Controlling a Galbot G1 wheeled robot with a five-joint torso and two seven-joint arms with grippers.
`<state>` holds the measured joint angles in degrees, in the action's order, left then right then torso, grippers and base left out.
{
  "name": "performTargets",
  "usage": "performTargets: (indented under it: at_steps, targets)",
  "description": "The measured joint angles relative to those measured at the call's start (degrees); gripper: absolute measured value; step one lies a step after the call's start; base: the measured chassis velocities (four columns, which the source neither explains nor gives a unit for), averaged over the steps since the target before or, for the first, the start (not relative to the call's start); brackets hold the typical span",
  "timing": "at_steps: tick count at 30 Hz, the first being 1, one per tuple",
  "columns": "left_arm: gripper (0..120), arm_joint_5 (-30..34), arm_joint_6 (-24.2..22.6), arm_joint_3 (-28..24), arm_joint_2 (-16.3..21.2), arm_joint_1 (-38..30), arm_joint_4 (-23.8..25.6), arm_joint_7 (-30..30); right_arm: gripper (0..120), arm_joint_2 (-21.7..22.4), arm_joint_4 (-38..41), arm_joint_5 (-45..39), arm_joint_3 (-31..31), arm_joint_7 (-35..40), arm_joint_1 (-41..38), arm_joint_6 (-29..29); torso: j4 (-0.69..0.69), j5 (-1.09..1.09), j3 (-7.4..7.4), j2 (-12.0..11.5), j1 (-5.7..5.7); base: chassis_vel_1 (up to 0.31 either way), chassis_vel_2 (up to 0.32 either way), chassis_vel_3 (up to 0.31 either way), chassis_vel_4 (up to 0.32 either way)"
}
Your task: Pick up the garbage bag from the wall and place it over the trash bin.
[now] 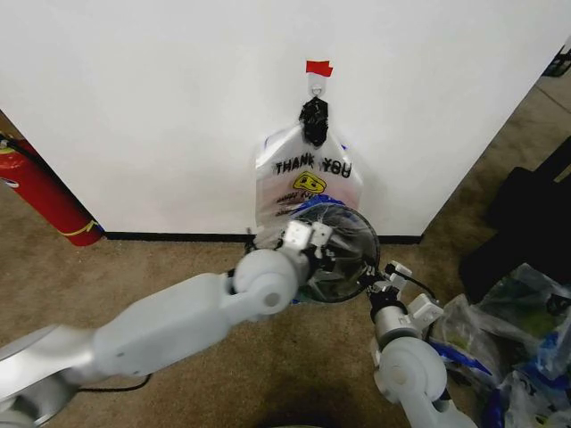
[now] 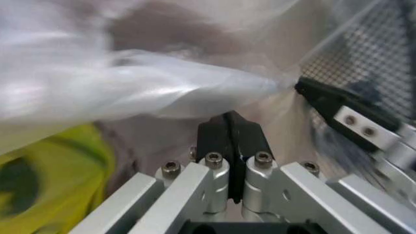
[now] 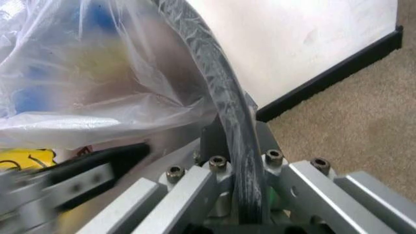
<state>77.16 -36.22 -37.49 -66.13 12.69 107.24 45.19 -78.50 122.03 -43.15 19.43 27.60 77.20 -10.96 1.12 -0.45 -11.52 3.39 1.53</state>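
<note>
Right pincer (image 3: 237, 161) clamped on the trash bin (image 1: 343, 254) rim, steadying it, mouth tipped up. Left pincer (image 2: 231, 134) shut, empty, inside the mouth, apparently spreading film. Garbage bag (image 3: 97, 92) draped over that rim, its lining nearly seated. Another bag (image 1: 308, 174) hanging on the wall beyond both.

You are looking at an indoor office-type or test room, not a home. A plain white wall (image 1: 161, 107) meets a black baseboard strip (image 1: 178, 236) above worn tan short-pile carpet (image 1: 134, 267). A red cylindrical fire extinguisher (image 1: 45, 192) stands at the wall on your left. On your right, bulky clear plastic bags showing green and blue contents (image 1: 522, 330) lie heaped on the carpet.
</note>
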Motion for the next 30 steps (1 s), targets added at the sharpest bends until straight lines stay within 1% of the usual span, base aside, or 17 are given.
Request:
performTargets:
  at_steps: [4,7,11,13,19,30]
  targets:
    - [0,-1.9,-1.5,-1.7,-2.2,-0.4,-2.7,1.6,0,0.0,0.6,-0.7,0.2,0.0,0.1,0.0,-0.04,0.00,0.00,0.0,0.00,0.000,0.000,0.000,0.000]
    - [0,-2.6,-2.1,-2.2,-3.3,-0.3,-4.1,2.2,0,0.0,0.7,-1.0,0.2,0.1,0.1,0.0,-0.03,0.00,0.01,0.0,0.00,0.000,0.000,0.000,0.000]
    - [0,-3.8,-2.3,-2.7,-4.8,-0.2,-8.0,2.3,0,0.1,1.1,-1.7,0.2,0.1,0.2,-0.1,-0.02,0.00,0.01,0.0,0.00,0.000,0.000,0.000,0.000]
    - [0,-4.1,-2.3,-2.8,-4.9,-0.2,-8.8,2.2,0,0.2,1.2,-1.8,0.2,0.1,0.2,-0.1,-0.03,0.00,0.01,0.0,0.00,0.000,0.000,0.000,0.000]
    - [0,-4.5,-2.2,-3.3,-5.4,-0.9,-13.2,1.7,0,0.6,1.8,-2.3,0.2,0.2,0.6,-0.2,-0.02,0.00,0.00,0.0,0.00,0.000,0.000,0.000,0.000]
    - [0,-6.6,-2.0,-4.1,-5.5,-1.2,-17.5,0.8,0,1.1,2.6,-3.4,0.2,0.2,0.9,-0.6,-0.03,-0.01,0.00,0.0,0.00,0.000,0.000,0.000,0.000]
